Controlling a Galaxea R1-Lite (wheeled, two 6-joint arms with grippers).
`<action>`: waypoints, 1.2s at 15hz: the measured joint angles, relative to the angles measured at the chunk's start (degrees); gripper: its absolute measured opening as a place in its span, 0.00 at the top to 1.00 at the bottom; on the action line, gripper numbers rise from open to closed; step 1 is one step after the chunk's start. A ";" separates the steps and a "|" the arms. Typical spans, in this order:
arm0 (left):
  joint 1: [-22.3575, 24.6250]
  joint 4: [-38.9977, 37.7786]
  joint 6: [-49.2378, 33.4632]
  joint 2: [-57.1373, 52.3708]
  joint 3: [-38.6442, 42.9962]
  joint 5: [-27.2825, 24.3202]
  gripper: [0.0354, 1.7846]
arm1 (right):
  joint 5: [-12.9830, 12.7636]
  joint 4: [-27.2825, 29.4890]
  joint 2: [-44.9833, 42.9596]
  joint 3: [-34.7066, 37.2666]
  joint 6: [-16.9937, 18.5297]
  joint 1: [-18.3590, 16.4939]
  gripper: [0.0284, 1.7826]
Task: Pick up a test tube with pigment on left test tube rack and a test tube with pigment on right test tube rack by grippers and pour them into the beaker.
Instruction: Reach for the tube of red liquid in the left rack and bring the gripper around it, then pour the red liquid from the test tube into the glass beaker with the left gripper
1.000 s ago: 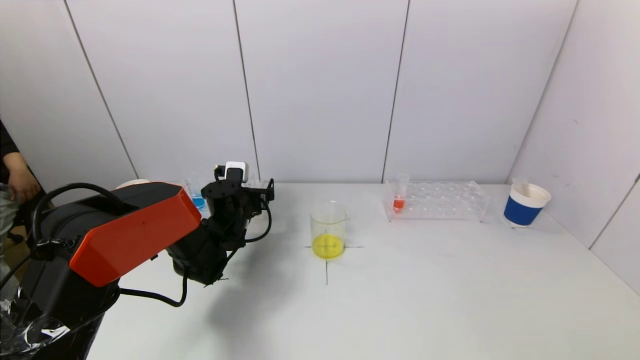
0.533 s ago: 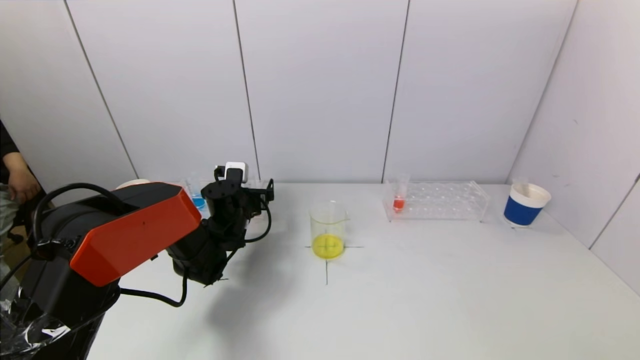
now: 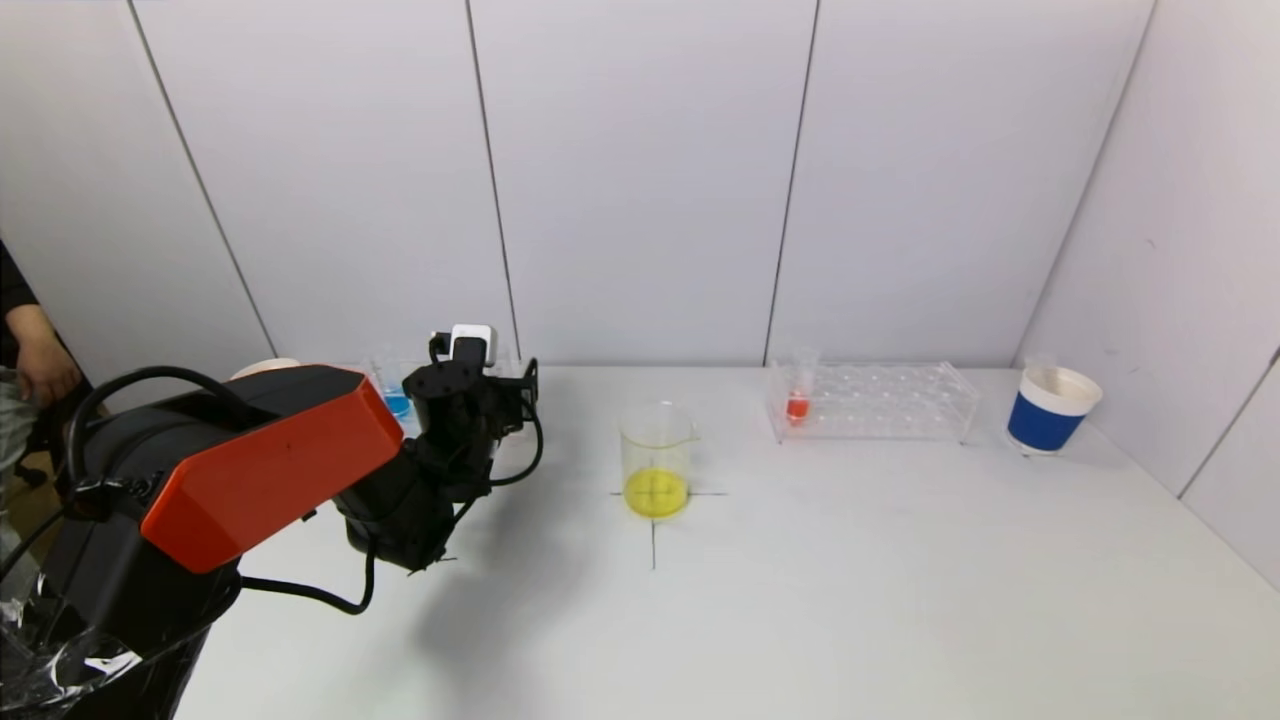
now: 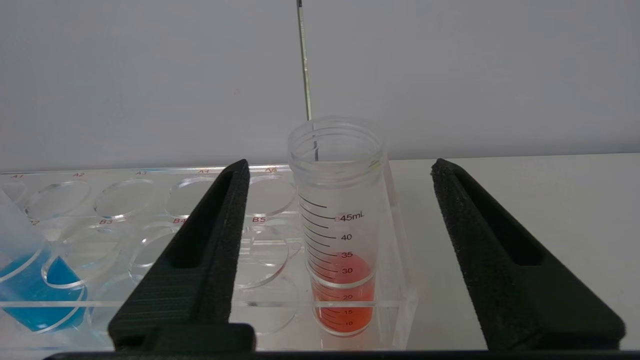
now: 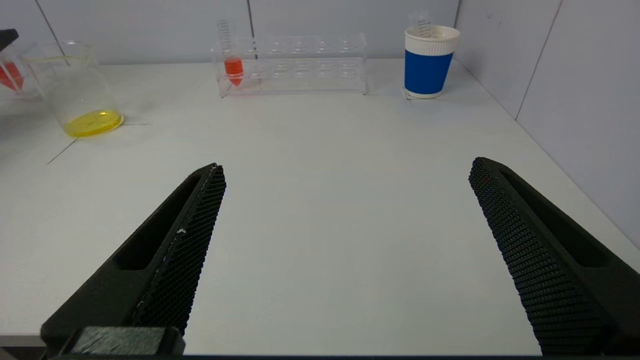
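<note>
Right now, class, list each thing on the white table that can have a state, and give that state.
Left claw: open around the orange-liquid tube, not touching.
Clear graduated tube of orange liquid: upright in left rack, uncapped.
Tube of blue liquid: upright in left rack.
Clear glass beaker: upright, yellow liquid at bottom.
Right claw: open, empty.

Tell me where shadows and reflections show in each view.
Head view: a soft shadow lies on the table beneath the left arm. Left wrist view: the clear rack shows faint reflections. Right wrist view: the blue cup casts a slight shadow.
</note>
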 joint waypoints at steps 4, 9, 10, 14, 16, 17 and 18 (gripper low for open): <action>0.00 0.00 -0.02 0.02 0.00 0.01 0.72 | -0.01 0.00 0.00 0.00 0.00 0.00 0.01; 0.00 -0.05 -0.02 0.02 0.00 0.01 0.77 | -0.01 0.00 0.00 0.00 0.00 0.00 0.01; 0.00 -0.05 0.00 0.02 -0.02 0.00 0.77 | -0.01 0.00 0.00 0.00 0.00 0.00 0.01; 0.00 -0.02 -0.02 0.02 -0.05 0.01 0.77 | -0.01 0.00 0.00 0.00 0.00 0.00 0.01; 0.00 0.00 -0.02 -0.02 -0.05 0.00 0.77 | -0.01 0.02 0.00 0.00 0.00 0.00 0.01; 0.00 0.01 -0.02 -0.06 -0.05 0.00 0.77 | 0.00 0.00 0.00 0.00 0.00 0.02 0.01; 0.00 0.04 0.00 -0.15 -0.05 0.01 0.77 | -0.01 0.00 0.00 0.00 0.00 0.02 0.01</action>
